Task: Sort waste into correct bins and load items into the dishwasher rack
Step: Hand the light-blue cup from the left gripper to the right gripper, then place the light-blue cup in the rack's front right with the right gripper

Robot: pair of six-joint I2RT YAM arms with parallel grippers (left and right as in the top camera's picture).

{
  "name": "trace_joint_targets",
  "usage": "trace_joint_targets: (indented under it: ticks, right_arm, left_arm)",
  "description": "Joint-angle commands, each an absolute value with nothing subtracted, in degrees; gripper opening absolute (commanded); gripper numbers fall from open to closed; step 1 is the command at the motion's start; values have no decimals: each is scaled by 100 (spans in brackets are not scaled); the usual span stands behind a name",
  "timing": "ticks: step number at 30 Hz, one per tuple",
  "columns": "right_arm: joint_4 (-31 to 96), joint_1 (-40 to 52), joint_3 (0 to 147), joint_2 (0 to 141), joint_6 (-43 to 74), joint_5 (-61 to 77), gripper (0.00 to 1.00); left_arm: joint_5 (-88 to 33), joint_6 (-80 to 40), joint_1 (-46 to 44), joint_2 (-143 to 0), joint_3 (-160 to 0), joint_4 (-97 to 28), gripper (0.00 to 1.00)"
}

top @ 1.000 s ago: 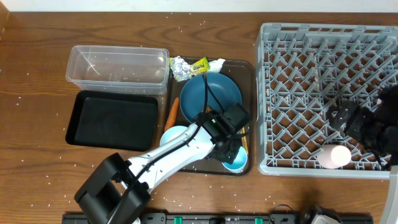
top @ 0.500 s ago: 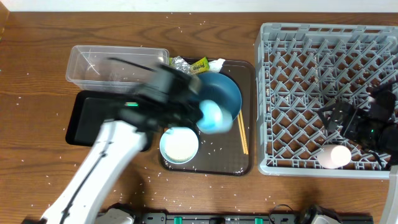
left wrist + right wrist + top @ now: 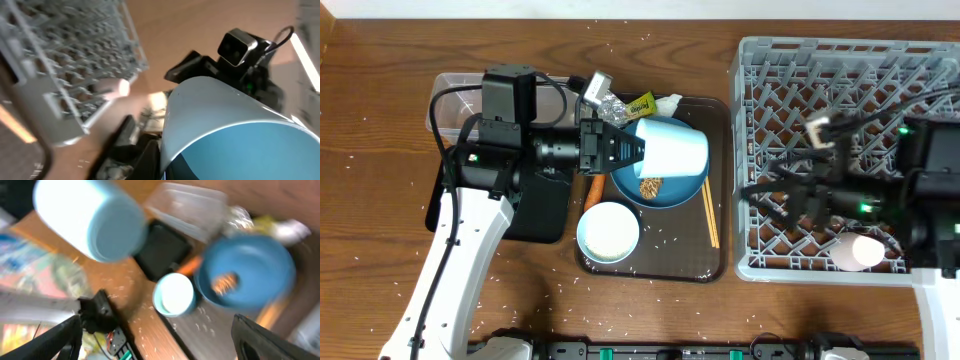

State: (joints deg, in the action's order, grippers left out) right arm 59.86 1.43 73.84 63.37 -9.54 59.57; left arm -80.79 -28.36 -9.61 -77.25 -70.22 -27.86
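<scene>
My left gripper (image 3: pixel 632 150) pinches the light blue cup (image 3: pixel 672 148) sideways above the dark blue dish (image 3: pixel 672 187), base toward 3 o'clock, while my right gripper (image 3: pixel 157 320) gapes empty over the dishwasher rack (image 3: pixel 840 60).

Rack (image 3: pixel 840 45) at right, one cup (image 3: pixel 861 250) lying in its front; tub (image 3: pixel 455 90) rear left, shallow tray (image 3: pixel 548 210) before it. Serving tray (image 3: pixel 670 262) centre, bearing dish (image 3: pixel 685 185) with food lump (image 3: pixel 649 186) inside, bowl (image 3: pixel 608 231) front-left, chopsticks (image 3: pixel 711 218) right; second cup (image 3: pixel 672 148) above dish.

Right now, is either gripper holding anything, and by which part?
The left gripper holds the light blue cup at its rim end, base pointing away. The right gripper is open and holds nothing.
</scene>
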Motion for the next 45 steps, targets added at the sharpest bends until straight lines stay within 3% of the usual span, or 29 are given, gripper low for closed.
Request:
trace_joint_targets:
  ticks: [1,13,27,28,30,33,34,37,39,45]
  right_arm:
    - [5513,661,7413,6335,-1114,6622,88]
    - [3675,1625,7413,6716,-169,6613,91]
    - [3500,1905,7415,6895,-64,6514,63]
    - [3520,1905,7415,6855,-67,6512,60]
    - [3568,1903,7415,6775,-67,6449,55]
    - [3741,1850,7415,6652,152,5944,46]
    - [3863,1809,7415,6602,242,5712,46]
    - [4278,1645,7415,6445,379,5109,44]
    - [4613,1413,7415,6307,572,4665,43]
    - [5710,246,7415,5870,617,3489,44]
  left_arm:
    - [-8753,-3079,-974,-7725,-7070,-2746,6]
    - [-8997,-3076,-1227,-7717,-7070,-2740,6]
    - [-8707,-3079,-1358,-7714,-7070,-2491,6]
    - [-8646,-3079,-1358,-7714,-7070,-2491,17]
    - [-8468,-3079,-1358,-7714,-7070,-2491,49]
    - [-8197,-3081,-1358,-7714,-7070,-2491,61]
    - [-8160,-3083,-1358,-7714,-7070,-2491,73]
    - [-8154,-3076,-1350,-7714,-7070,-2491,80]
    - [-8145,-3076,-1326,-7714,-7070,-2488,93]
    - [-8138,-3079,-1229,-7714,-7070,-2493,95]
